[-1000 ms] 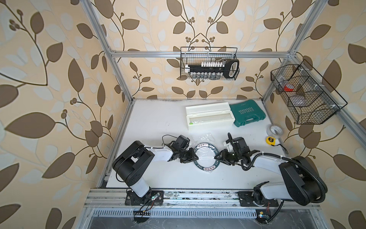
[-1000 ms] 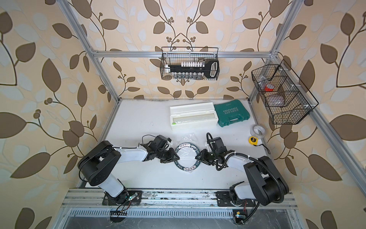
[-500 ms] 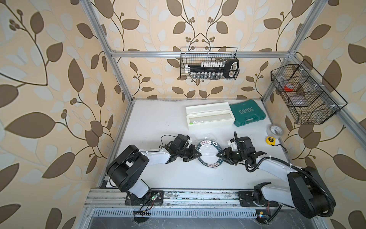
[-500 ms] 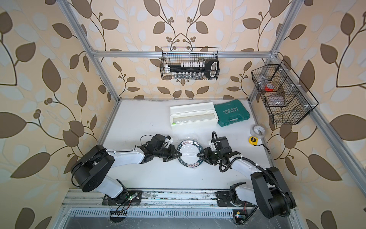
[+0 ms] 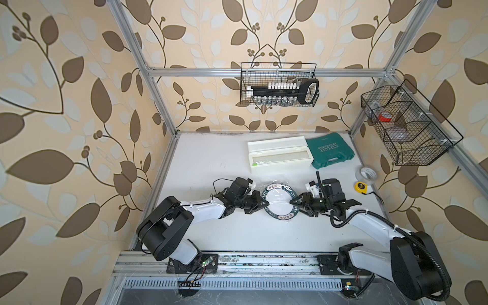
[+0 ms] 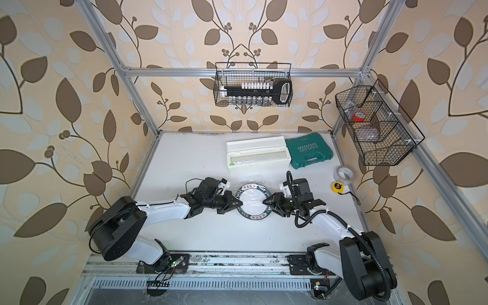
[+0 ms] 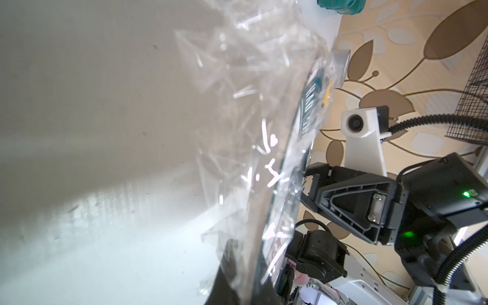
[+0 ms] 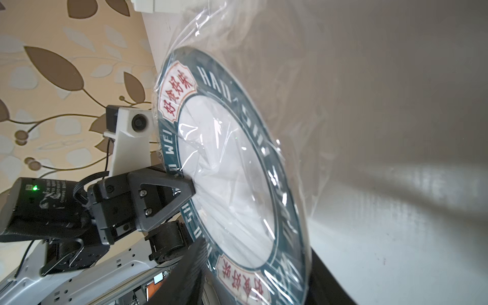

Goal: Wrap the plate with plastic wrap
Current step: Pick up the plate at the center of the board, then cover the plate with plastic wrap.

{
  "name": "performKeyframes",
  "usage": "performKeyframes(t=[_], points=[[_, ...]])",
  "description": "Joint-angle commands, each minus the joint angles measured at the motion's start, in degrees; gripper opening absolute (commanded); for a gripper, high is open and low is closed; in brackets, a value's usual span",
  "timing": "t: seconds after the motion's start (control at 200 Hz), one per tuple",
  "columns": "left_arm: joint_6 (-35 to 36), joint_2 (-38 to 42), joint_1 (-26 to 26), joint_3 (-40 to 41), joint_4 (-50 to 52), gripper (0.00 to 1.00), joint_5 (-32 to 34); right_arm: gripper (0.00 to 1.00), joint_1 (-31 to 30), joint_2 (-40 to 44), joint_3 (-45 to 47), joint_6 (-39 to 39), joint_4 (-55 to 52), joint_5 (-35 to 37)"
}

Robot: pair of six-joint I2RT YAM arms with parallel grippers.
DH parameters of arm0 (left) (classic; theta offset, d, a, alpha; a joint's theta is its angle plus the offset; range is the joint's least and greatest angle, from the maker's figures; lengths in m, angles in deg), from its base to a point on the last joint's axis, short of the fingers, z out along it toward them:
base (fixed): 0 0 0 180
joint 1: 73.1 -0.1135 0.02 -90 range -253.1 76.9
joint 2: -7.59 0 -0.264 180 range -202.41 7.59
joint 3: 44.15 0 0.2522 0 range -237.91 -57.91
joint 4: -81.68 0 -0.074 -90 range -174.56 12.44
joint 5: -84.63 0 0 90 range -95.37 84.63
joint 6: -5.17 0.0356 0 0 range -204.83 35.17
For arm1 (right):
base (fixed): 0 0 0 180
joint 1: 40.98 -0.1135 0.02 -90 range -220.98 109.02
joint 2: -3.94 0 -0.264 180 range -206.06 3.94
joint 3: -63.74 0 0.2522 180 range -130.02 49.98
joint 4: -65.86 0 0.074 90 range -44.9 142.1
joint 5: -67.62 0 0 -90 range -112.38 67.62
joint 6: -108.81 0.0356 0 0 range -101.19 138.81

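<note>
The plate (image 5: 280,202) (image 6: 254,201), dark-rimmed with a white centre, is held up over mid-table under crinkly plastic wrap (image 8: 211,31) (image 7: 237,79). My left gripper (image 5: 266,203) (image 6: 240,203) (image 8: 192,186) is shut on the plate's left rim, pinching the film with it. In the left wrist view the rim (image 7: 307,116) runs edge-on between the left gripper (image 7: 257,282) jaws. My right gripper (image 5: 293,204) (image 6: 266,203) (image 7: 305,184) stands open astride the right rim. In the right wrist view the plate (image 8: 227,179) passes between the right gripper (image 8: 253,277) fingers, with gaps on both sides.
Behind the plate lies the white dispenser box (image 5: 280,155), with a green tool case (image 5: 330,153) to its right. A clear tape roll (image 5: 365,174) and a yellow tape measure (image 5: 361,187) lie at the right edge. Wire baskets (image 5: 278,84) hang on the back and right walls.
Both grippers and the plate have shifted slightly toward the back of the table. The right jaws have spread wider. The left jaws have closed tighter on the rim.
</note>
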Motion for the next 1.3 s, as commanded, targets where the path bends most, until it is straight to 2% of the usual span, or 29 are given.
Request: performKeyframes(t=[0.0, 0.16, 0.425, 0.55, 0.66, 0.72, 0.825, 0.885, 0.96, 0.985, 1.02, 1.1, 1.295], points=[[-2.40, 1.60, -0.27, -2.02, -7.08, 0.00, -1.29, 0.51, -0.43, 1.17, -1.56, 3.77, 5.99, -5.15], [-4.07, 1.92, -0.33, -3.14, -9.48, 0.00, -2.47, 0.39, -0.38, 1.35, 0.08, 7.95, 14.93, -6.62], [-1.44, 5.01, -1.11, -5.60, -5.33, 0.00, -4.07, 0.11, 0.47, 2.57, -0.37, 8.56, 18.30, -5.90], [1.82, 7.67, -3.09, -6.65, 0.59, 0.16, -5.23, 0.03, 1.73, 2.91, -0.44, 9.31, 20.30, -6.81], [6.55, 11.78, -7.19, -7.32, 10.35, 0.44, -7.26, 0.00, 2.73, 3.41, -1.54, 9.62, 21.54, -7.88], [11.15, 14.54, -10.78, -8.30, 18.99, 0.53, -7.78, 0.00, 2.88, 3.44, -2.13, 9.36, 21.23, -8.60], [22.33, 18.32, -16.70, -13.58, 35.69, 0.60, -4.43, 0.00, 3.00, 3.60, -2.88, 8.05, 19.28, -9.59], [27.68, 18.69, -17.45, -18.72, 40.79, 0.64, -1.84, 0.00, 2.95, 3.78, -3.03, 7.34, 18.06, -10.06], [30.49, 16.46, -16.64, -24.76, 39.64, 0.70, -3.12, 0.00, 2.92, 4.07, -2.77, 6.88, 17.00, -10.87], [31.62, 15.09, -15.76, -27.06, 39.41, 0.77, -3.27, 0.00, 2.96, 4.20, -2.63, 6.61, 16.72, -11.18], [34.16, 12.71, -14.19, -30.53, 40.35, 0.80, -2.54, 0.00, 2.87, 4.43, -2.67, 6.30, 16.16, -11.73], [39.45, 6.75, -11.47, -38.06, 43.04, 0.81, -2.15, 0.00, 2.92, 4.91, -3.02, 5.26, 14.53, -12.89], [45.11, -6.08, -8.81, -49.33, 46.36, 0.79, -7.10, 0.00, 2.85, 6.34, -4.59, 2.60, 10.70, -14.57]])
